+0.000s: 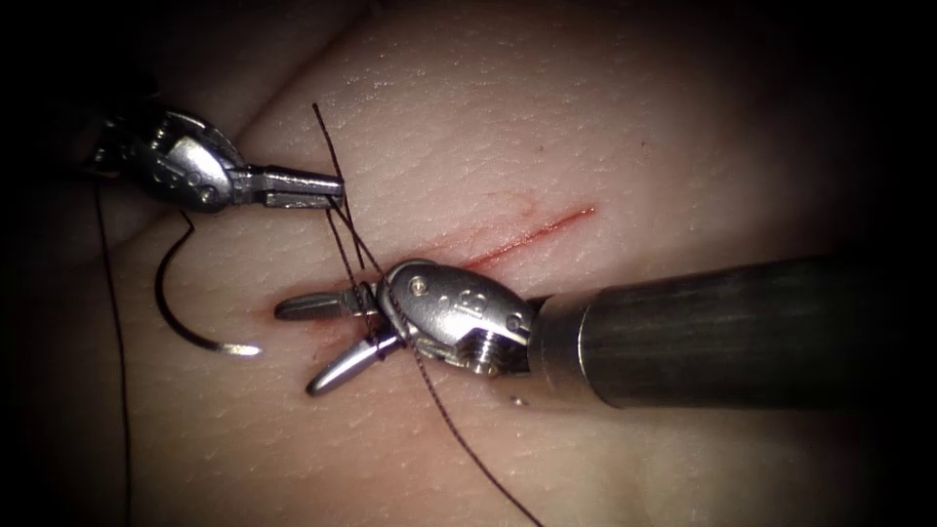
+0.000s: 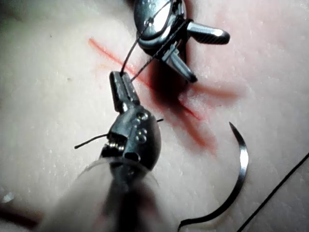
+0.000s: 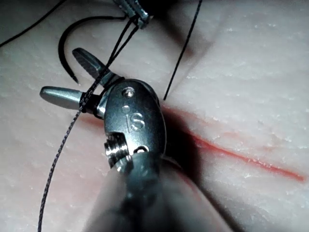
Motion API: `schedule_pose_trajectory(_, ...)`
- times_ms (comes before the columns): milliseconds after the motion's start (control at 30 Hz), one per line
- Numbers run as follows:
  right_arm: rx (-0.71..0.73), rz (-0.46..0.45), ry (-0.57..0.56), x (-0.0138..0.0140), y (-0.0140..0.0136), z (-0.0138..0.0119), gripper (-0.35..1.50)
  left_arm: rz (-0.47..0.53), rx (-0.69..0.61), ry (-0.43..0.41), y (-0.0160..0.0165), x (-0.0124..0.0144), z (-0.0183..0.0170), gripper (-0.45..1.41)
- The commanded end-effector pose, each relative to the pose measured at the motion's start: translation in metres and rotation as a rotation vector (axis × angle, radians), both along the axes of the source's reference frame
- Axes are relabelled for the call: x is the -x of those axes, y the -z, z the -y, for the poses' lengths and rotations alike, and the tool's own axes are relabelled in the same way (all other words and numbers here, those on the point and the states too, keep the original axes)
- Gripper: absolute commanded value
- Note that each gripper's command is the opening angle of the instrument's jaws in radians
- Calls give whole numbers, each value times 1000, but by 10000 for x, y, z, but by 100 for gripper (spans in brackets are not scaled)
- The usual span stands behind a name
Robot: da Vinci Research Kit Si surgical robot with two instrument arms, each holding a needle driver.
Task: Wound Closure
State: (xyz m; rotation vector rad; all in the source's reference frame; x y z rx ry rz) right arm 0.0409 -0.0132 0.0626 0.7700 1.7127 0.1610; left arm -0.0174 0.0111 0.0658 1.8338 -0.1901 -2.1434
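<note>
A surgical training lab bench. The pale tissue (image 1: 605, 117) is a bare slab of pork skin, with a short cut (image 1: 532, 237) edged in red fluid, and dark surrounds close in the endoscope view. Two metal robot grippers work over it: the left gripper (image 1: 337, 187) pinches dark thread (image 1: 332, 156), the right gripper (image 1: 307, 342) stands spread with thread looped round it. A curved needle (image 1: 181, 312) lies loose on the tissue, left of the cut.

Curved needle (image 1: 181, 312) lying free on the tissue (image 1: 586, 127) at nine o'clock from the red cut (image 1: 532, 234), tip toward four. Dark thread (image 1: 337, 181) pinched by the left tool (image 1: 327, 188), wound around the spread-jawed right tool (image 1: 327, 337), trailing toward six.
</note>
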Motion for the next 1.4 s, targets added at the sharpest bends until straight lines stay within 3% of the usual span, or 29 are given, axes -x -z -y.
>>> schedule_pose_trajectory(33, -9, -15, 6, -3, -2, 5, 81, 5, 0, -4, -6, 5, 5, -45)
schedule_pose_trajectory(300, -52, -62, -40, 11, 4, -15, 76, 24, -3, -14, -9, -7, 22, -45)
schedule_pose_trajectory(367, -69, -77, -61, 17, 5, -24, 74, 33, -8, -28, -12, -12, 40, -45)
schedule_pose_trajectory(633, -74, -78, -75, 20, 1, -30, 72, 66, -15, -60, -19, -11, 69, -45)
schedule_pose_trajectory(1067, -70, -80, -70, 29, -2, -24, 69, 137, -54, -13, -16, -28, 66, -45)
schedule_pose_trajectory(1400, -71, -79, -72, 28, -2, -26, 69, 135, -48, -10, -21, -22, 77, -45)
